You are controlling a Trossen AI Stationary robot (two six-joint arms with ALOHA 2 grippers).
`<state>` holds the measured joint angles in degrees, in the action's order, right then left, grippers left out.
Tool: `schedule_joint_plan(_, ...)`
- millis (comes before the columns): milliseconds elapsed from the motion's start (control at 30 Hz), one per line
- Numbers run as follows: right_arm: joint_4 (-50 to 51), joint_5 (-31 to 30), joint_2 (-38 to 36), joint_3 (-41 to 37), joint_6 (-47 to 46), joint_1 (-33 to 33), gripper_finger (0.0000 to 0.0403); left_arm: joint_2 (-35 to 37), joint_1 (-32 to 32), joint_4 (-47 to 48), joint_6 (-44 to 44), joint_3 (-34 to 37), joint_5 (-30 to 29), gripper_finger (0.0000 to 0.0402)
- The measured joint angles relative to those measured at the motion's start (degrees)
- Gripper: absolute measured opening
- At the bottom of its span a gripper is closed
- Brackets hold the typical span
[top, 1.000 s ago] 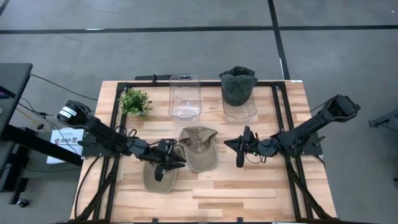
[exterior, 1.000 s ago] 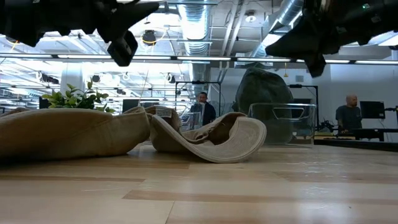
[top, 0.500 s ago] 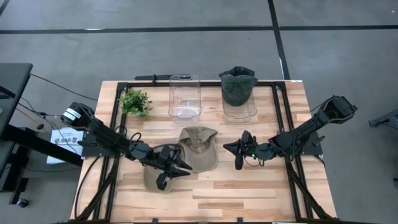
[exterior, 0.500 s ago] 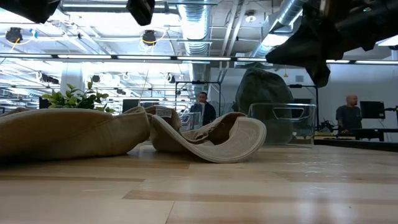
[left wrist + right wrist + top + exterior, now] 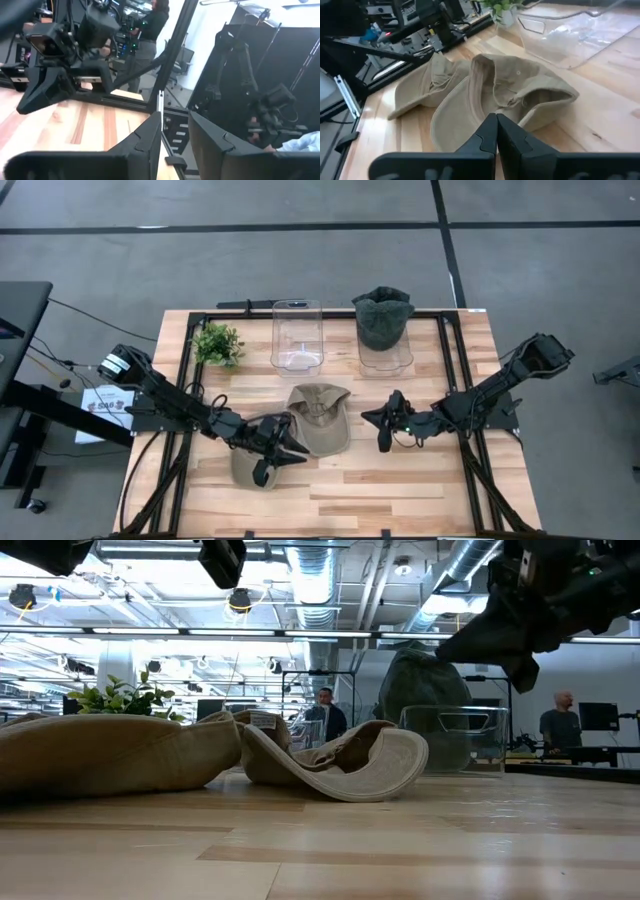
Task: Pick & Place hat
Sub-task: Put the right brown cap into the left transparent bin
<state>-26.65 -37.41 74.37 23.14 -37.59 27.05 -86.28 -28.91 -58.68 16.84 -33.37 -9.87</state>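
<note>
On the worktop [image 5: 400,490], the left gripper [image 5: 272,463] hovers with fingers slightly parted above a tan hat [image 5: 255,465]. Just beyond lies a second tan hat [image 5: 320,418]; to its right the right gripper [image 5: 381,424], fingers closed.

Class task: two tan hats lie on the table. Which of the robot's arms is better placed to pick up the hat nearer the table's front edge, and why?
Left, probably. The left gripper hovers directly over that tan hat, while the right gripper is to the right of the other tan hat.

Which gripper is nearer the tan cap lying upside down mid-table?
Left. The left gripper hangs at the cap's left edge; the right gripper hangs off to its right, across bare table.
</note>
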Motion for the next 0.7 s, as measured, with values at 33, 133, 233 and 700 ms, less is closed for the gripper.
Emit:
schedule_joint_plan(33,0.6,0.4,0.0,0.0,-0.3,0.3,0.0,0.0,0.0,0.0,0.0,0.0,0.0,0.0095)
schedule_joint_plan(133,3.5,5.6,0.0,0.0,-0.4,0.3,0.0,0.0,0.0,0.0,0.0,0.0,0.0,0.0095)
schedule_joint_plan(233,4.0,7.5,0.0,0.0,-1.0,0.3,0.0,0.0,0.0,-0.1,0.0,0.0,0.0,0.0095)
schedule_joint_plan(700,-1.3,9.1,8.9,0.7,4.1,-1.7,0.0,0.0,0.0,0.2,0.0,0.0,0.0,0.0095)
